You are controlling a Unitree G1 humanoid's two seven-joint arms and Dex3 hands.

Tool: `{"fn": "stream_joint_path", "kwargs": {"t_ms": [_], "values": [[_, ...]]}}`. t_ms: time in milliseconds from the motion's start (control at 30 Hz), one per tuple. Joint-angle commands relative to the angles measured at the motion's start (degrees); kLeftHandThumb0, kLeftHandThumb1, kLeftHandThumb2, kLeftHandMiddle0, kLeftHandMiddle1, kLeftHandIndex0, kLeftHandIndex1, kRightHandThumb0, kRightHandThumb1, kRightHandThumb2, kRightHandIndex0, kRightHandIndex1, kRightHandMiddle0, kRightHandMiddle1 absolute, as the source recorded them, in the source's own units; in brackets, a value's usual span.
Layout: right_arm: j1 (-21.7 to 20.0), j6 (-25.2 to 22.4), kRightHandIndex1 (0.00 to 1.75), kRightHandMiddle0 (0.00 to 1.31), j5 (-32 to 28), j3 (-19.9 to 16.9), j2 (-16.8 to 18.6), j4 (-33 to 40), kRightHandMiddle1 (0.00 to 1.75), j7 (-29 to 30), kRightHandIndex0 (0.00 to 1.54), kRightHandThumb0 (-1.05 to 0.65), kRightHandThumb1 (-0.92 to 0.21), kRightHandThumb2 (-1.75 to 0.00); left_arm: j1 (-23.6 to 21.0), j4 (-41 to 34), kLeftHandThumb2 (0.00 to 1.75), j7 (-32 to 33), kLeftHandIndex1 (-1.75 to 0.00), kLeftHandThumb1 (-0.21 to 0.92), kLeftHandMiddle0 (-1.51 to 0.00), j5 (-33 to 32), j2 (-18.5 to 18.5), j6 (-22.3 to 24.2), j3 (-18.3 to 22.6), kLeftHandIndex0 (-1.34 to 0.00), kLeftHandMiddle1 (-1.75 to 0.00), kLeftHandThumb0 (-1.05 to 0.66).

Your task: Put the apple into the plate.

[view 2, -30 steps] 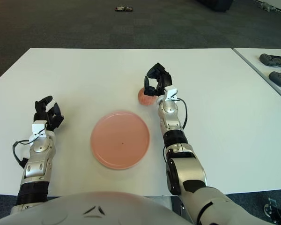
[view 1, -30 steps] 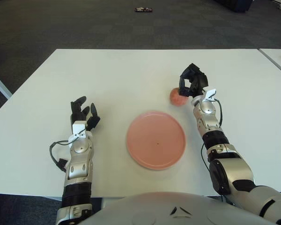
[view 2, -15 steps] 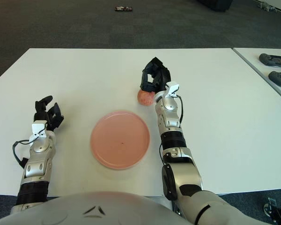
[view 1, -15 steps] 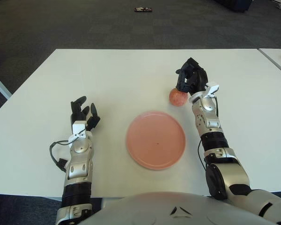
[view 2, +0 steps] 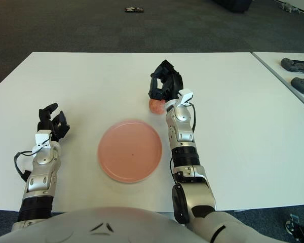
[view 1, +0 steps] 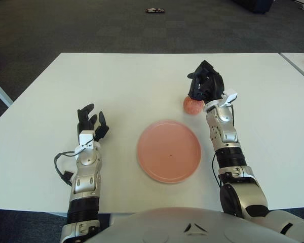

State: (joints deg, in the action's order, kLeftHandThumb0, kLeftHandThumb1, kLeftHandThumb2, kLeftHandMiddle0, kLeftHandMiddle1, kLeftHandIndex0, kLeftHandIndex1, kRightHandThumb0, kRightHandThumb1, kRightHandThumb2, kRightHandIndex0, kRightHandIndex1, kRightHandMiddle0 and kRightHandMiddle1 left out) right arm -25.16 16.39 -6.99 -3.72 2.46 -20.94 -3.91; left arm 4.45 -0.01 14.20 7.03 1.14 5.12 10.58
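Right hand: the right hand sits over the top and far side of the apple, its dark fingers curled in the air above and beyond the fruit; the forearm runs back from it toward the robot's body, nearly straight up the view.
Grip: fingers are curled above the apple, not touching it.
Apple: on the white table, just beyond the far right rim of the plate, close to it but not on it.
Left hand: the left hand shows well to the left of the plate, fingers loosely spread and pointing away from the robot, holding nothing.
Plate: pink, round, flat, with nothing in it, lying between the two arms near the table's front edge.
Hidden: the hand covers only the apple's top edge, so most of the fruit shows.
Cut off: the robot's torso fills the bottom of both views and hides the table's near edge in the middle.
Open room: bare tabletop spreads to the left and far side of the apple, and between apple and plate only a narrow strip.
Edges: a second table stands apart on the right with two dark controllers on it; dark carpet lies beyond the far edge.
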Motion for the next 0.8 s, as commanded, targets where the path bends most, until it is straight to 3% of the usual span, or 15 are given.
{"fn": "stream_joint_path", "kwargs": {"t_ms": [0, 100, 167, 200, 267, 333, 367, 400, 433, 500, 767], "values": [[-3.4, 6.0, 1.75, 0.67, 5.0, 0.7, -2.6, -7.5, 1.75, 1.6, 1.2, -0.5, -0.23, -1.42, -0.5, -0.3, 0.77, 0.4, -0.97, 0.92, -0.34, 0.1, 0.1, 1.0, -0.1, 0.0, -0.38, -0.71], [-5.7, 9.1, 1.75, 0.63, 11.0, 2.5, -4.8, -12.9, 1.75, 4.6, 1.1, -0.48, -0.29, -1.35, -0.6, -0.2, 0.77, 0.3, -0.98, 0.92, -0.34, -0.2, 0.0, 0.9, 0.1, 0.0, -0.38, -0.71], [-6.3, 9.6, 1.75, 0.54, 13.9, 3.7, -6.0, -14.2, 1.75, 5.9, 0.87, -0.45, -0.41, -1.19, -0.6, -0.2, 0.77, 0.3, -0.98, 0.92, -0.34, -0.2, -0.1, 0.8, 0.1, 0.0, -0.37, -0.71], [-6.6, 9.4, 1.75, 0.48, 16.7, 5.1, -7.5, -14.9, 1.75, 6.3, 0.66, -0.43, -0.49, -1.09, -0.6, -0.1, 0.77, 0.3, -0.98, 0.92, -0.33, -0.2, -0.1, 0.7, 0.1, 0.0, -0.37, -0.71], [-7.3, 9.6, 1.25, 0.2, 20.9, 7.2, -9.8, -16.2, 1.38, 7.3, 0.27, -0.65, -0.66, -0.73, -0.5, -0.1, 0.76, 0.3, -0.98, 0.92, -0.33, -0.2, -0.2, 0.6, 0.0, 0.0, -0.37, -0.72], [-7.8, 10.2, 0.95, 0.1, 24.1, 8.8, -11.5, -17.4, 1.09, 8.5, 0.14, -0.75, -0.79, -0.49, -0.4, -0.1, 0.76, 0.3, -0.98, 0.92, -0.33, -0.2, -0.2, 0.5, -0.1, 0.0, -0.37, -0.72], [-8.1, 10.6, 0.69, 0.06, 25.4, 9.4, -12.3, -17.8, 0.82, 9.0, 0.09, -0.83, -0.84, -0.4, -0.4, -0.2, 0.76, 0.3, -0.98, 0.92, -0.33, -0.1, -0.2, 0.5, -0.1, 0.0, -0.37, -0.72], [-8.5, 11.3, 0.59, 0.05, 27.1, 10.2, -13.3, -18.9, 0.72, 10.3, 0.07, -0.86, -0.85, -0.37, -0.3, -0.3, 0.76, 0.3, -0.98, 0.92, -0.33, -0.1, -0.3, 0.5, -0.2, 0.0, -0.37, -0.72], [-8.9, 11.8, 0.38, 0.03, 28.3, 10.7, -14.0, -19.7, 0.48, 11.2, 0.04, -0.93, -0.88, -0.34, -0.2, -0.4, 0.77, 0.3, -0.98, 0.92, -0.33, 0.0, -0.3, 0.6, -0.2, 0.0, -0.37, -0.72], [-10.1, 12.2, 0.16, 0.01, 32.1, 11.9, -15.6, -22.4, 0.2, 15.6, 0.02, -1.0, -0.9, -0.27, -0.1, -0.6, 0.77, 0.3, -0.98, 0.92, -0.33, 0.1, -0.4, 0.8, -0.3, 0.0, -0.37, -0.72], [-12.6, 10.6, 0.01, 0.0, 37.8, 14.7, -18.0, -26.5, 0.01, 22.6, 0.0, -1.05, -0.92, -0.25, 0.4, -1.4, 0.77, 0.5, -0.98, 0.92, -0.35, 0.5, -0.6, 1.1, -0.6, 0.0, -0.38, -0.71]]}}
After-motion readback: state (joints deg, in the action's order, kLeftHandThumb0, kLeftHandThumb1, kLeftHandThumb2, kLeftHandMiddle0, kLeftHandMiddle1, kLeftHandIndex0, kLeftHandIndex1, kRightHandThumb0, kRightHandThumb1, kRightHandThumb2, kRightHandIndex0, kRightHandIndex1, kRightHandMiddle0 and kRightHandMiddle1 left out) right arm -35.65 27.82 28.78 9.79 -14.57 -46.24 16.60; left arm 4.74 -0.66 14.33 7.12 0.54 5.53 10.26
